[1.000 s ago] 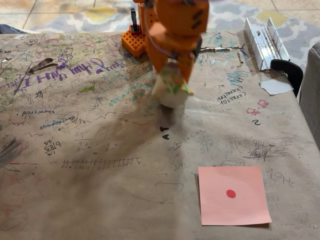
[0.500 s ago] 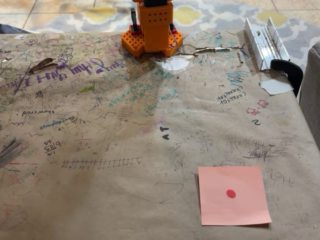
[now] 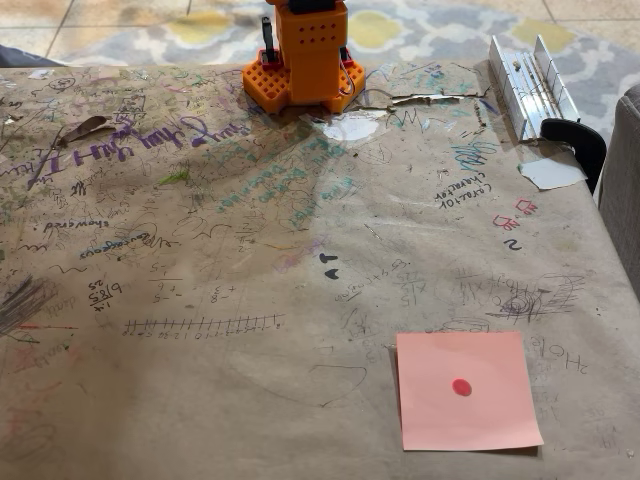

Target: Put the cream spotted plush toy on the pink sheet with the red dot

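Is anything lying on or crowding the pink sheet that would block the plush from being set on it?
Nothing visible does. The pink sheet with the red dot lies flat and bare on the scribbled table, with only pen marks around it.

one pink sheet (image 3: 467, 390), one white paper scrap (image 3: 550, 172)

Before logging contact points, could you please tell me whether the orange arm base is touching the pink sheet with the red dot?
Apart. The fixed view shows the orange arm base at the table's far edge, with scribbled table paper between it and the pink sheet.
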Robot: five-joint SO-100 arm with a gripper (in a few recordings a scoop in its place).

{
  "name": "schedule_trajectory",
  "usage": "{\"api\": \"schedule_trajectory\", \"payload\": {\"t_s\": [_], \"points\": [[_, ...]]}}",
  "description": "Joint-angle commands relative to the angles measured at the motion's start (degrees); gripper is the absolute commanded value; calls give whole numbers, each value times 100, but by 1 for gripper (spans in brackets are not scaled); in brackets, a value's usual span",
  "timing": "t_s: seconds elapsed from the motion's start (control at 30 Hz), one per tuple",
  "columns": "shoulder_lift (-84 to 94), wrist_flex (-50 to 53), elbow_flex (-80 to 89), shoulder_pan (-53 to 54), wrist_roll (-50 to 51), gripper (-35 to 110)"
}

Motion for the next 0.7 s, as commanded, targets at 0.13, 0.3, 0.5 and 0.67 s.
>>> {"api": "schedule_trajectory", "payload": {"t_s": [0.13,0.3,0.5,0.67], "points": [[-3832,-1046,-729,18,1046,4],[-6662,-1187,-650,-9,202,19],[-6864,-2162,2646,-387,-984,28],[-6293,-2821,4228,-334,-1450,28]]}}
